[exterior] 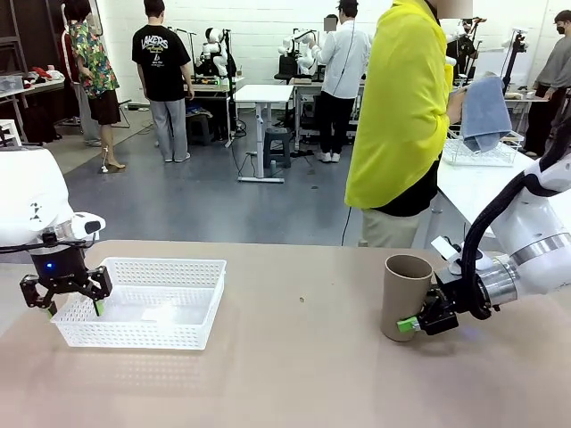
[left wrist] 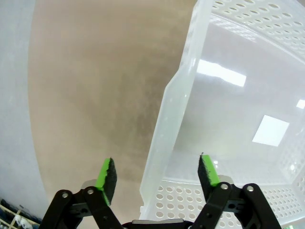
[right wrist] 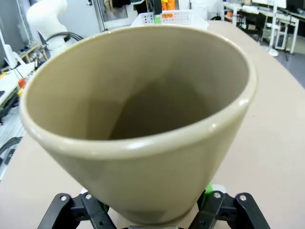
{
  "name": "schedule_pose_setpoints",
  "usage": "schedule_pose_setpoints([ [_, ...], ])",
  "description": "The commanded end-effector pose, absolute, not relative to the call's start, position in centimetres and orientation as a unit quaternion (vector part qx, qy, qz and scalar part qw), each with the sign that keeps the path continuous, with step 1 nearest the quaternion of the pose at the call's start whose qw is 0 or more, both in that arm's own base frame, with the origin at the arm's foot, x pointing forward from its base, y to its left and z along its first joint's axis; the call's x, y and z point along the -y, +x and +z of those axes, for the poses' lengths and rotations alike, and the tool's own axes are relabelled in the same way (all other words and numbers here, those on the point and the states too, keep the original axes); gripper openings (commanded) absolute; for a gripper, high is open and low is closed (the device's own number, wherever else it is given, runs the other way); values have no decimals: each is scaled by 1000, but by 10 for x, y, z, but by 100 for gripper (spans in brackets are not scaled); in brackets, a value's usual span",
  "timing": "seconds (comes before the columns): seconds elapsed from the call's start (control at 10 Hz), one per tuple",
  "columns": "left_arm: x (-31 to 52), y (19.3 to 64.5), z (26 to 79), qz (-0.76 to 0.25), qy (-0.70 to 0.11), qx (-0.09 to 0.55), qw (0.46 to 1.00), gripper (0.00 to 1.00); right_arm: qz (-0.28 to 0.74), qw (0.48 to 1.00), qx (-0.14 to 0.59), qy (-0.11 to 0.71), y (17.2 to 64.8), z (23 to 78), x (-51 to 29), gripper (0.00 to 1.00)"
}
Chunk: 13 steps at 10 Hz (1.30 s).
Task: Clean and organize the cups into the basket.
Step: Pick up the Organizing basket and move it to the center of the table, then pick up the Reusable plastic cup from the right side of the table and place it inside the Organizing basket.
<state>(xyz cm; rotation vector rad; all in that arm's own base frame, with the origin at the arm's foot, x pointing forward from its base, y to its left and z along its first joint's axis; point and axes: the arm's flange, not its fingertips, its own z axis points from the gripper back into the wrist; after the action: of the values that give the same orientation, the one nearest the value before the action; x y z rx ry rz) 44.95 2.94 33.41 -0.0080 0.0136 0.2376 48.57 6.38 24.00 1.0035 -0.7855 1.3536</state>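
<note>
A tan cup (exterior: 406, 294) stands upright on the brown table at the right. My right gripper (exterior: 415, 319) grips it low on its side. In the right wrist view the cup (right wrist: 143, 157) sits mouth up between the fingers of the right gripper (right wrist: 152, 210), with a green pad against its wall. The white mesh basket (exterior: 161, 263) sits at the left with nothing in it. My left gripper (exterior: 73, 308) hangs open over the basket's left end. In the left wrist view the left gripper (left wrist: 157, 174) straddles the basket's wall (left wrist: 167, 119), one finger inside and one outside.
A person in a yellow top (exterior: 401, 107) stands at the far side holding a blue cloth (exterior: 486, 111). Behind, on a white side table, sits a wire basket (exterior: 482, 152). Bare table (exterior: 294, 357) lies between basket and cup.
</note>
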Motion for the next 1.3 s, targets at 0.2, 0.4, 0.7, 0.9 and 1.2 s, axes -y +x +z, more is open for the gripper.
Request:
schedule_pose_setpoints([
  [0.2, -27, 449, 337, 116, -8, -5, 993, 0, 585, 594, 350, 427, 487, 236, -65, 21],
  [0.4, -27, 449, 337, 117, -7, -4, 993, 0, 585, 594, 351, 427, 487, 235, -64, 0],
  [0.7, -28, 448, 338, 123, -3, 2, 992, 0, 586, 592, 352, 426, 486, 236, -64, 0],
  [0.9, -26, 447, 337, 121, 3, 1, 993, 0, 589, 590, 355, 423, 484, 239, -64, 21],
  [1.2, -9, 445, 334, 133, 15, -15, 991, 0, 580, 620, 370, 377, 464, 299, -71, 21],
])
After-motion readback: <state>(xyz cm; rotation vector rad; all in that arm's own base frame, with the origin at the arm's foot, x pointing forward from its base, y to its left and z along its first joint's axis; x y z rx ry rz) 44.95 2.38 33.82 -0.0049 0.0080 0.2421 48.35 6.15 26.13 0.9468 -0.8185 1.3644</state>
